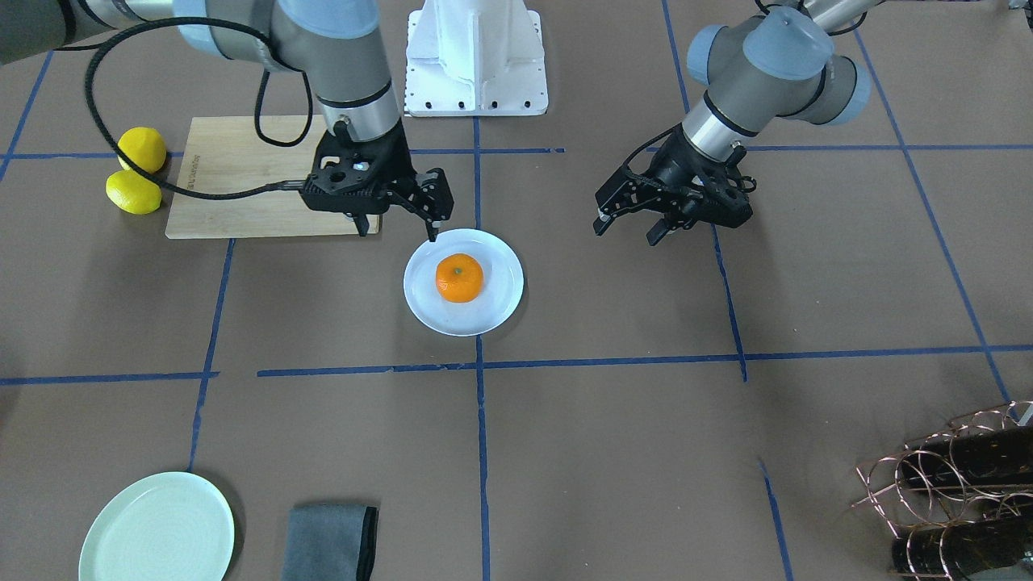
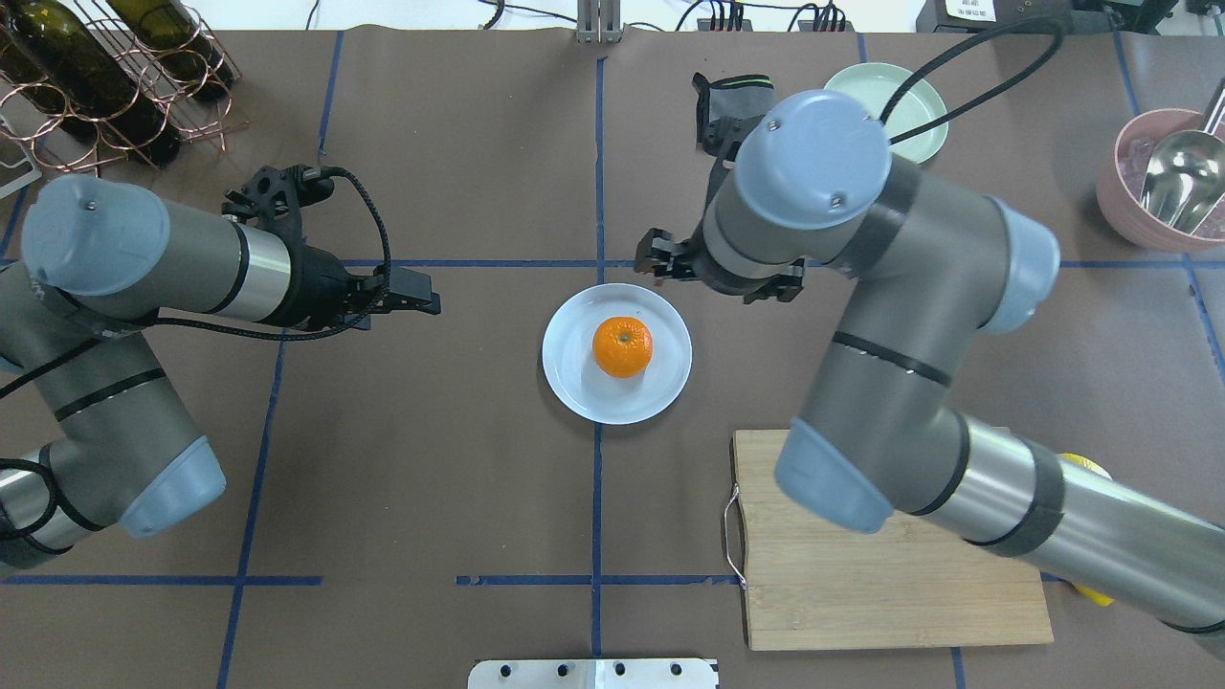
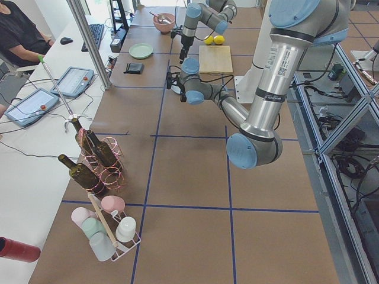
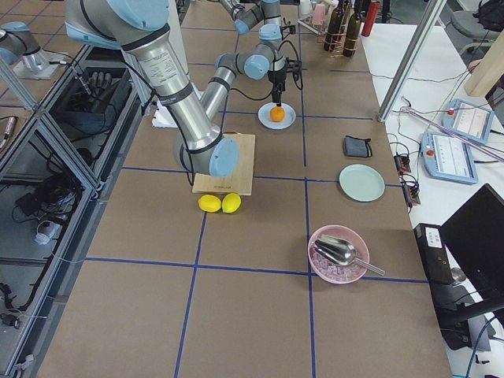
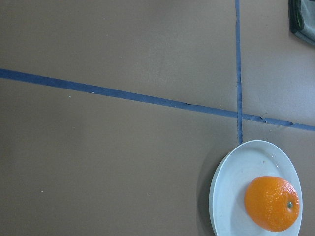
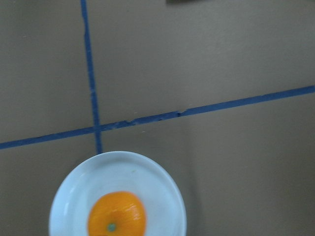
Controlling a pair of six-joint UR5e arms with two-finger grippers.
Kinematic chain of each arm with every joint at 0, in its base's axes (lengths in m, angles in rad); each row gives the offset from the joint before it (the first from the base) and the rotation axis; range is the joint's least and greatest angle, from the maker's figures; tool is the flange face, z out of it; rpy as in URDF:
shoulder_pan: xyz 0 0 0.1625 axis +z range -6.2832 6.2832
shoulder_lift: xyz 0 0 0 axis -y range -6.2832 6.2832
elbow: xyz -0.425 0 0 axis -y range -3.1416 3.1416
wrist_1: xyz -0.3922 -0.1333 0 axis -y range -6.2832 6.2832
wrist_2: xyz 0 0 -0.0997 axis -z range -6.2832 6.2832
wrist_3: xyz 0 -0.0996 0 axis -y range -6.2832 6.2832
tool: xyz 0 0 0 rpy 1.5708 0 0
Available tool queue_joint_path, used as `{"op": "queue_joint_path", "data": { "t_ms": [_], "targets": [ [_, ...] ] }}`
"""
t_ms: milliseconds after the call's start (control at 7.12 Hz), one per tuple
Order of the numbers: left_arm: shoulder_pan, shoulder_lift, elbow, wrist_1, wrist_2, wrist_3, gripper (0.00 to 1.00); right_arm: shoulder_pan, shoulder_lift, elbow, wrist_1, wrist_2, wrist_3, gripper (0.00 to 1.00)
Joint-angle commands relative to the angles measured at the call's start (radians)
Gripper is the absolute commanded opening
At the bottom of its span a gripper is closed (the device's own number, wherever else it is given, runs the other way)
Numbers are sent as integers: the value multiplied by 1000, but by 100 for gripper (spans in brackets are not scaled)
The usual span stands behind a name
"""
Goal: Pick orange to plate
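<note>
The orange [image 1: 459,278] lies in the middle of the round white plate [image 1: 502,305], stem dot up. Both wrist views show the same: the orange [image 5: 273,203] on the plate [image 5: 230,189], and the orange [image 6: 117,214] on the plate [image 6: 160,194], with no fingers in view. My right gripper [image 1: 395,232] hangs open and empty above the plate's edge on the robot's side, beside the orange and not touching it. My left gripper [image 1: 628,232] is open and empty, well off to the plate's other side, over bare table.
Two yellow lemons [image 1: 137,171] lie beside a wooden cutting board [image 1: 242,177]. A mint-green plate [image 1: 157,528] and a grey cloth [image 1: 331,541] sit at the operators' edge. A wire rack with bottles [image 1: 952,492] and a pink bowl with a scoop [image 2: 1168,182] occupy the far corners.
</note>
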Motion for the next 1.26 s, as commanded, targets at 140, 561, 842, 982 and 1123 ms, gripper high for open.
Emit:
{"op": "queue_joint_path", "data": {
  "t_ms": [140,561,842,982,1123],
  "targets": [
    [-153,194,-31,3,-8,393,100,261,-219,23,-14,168,-492,100],
    [-515,315,-10,105,-188,959,100,538,-334,-30,-68,300,-944,100],
    [-774,303,-9,434,-261,1353,100,710,-344,-154,-117,386,-1244,100],
    [-859,301,-9,594,-339,1461,100,798,-354,-255,-113,430,-1389,100],
    [-869,310,-10,696,-423,1465,100,859,-376,-305,-111,469,-1464,100]
  ]
}}
